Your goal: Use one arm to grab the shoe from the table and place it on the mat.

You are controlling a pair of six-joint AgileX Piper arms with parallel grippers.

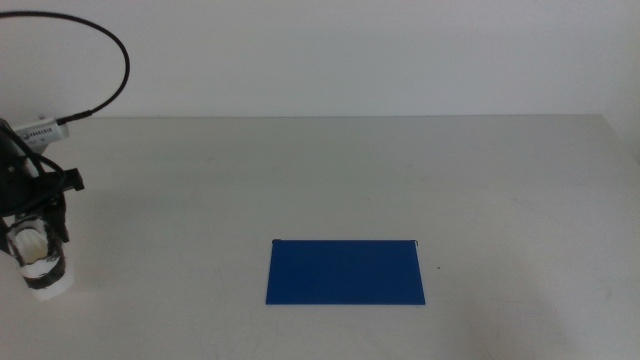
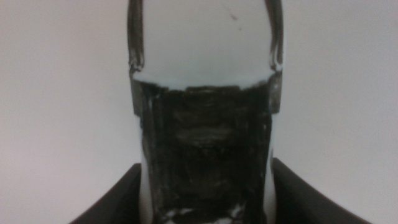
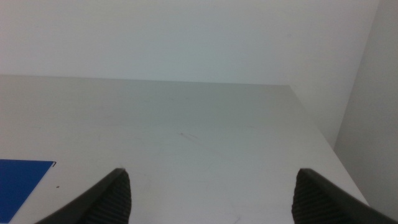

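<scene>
At the table's left edge the left arm (image 1: 25,165) comes down over the shoe (image 1: 42,262), a white sneaker with black patches held on end. My left gripper (image 1: 38,232) is shut on its upper part. I cannot tell whether its lower end touches the table. In the left wrist view the shoe (image 2: 205,149) fills the space between the jaws of the left gripper (image 2: 205,202). The deep blue mat (image 1: 345,272) lies flat at centre front, well to the right of the shoe. My right gripper (image 3: 211,196) is open over bare table, with a corner of the mat (image 3: 22,180) beside it.
A black cable (image 1: 105,45) loops above the left arm. The white table (image 1: 400,170) ends at a pale wall at the back, and its right edge (image 3: 323,140) shows in the right wrist view.
</scene>
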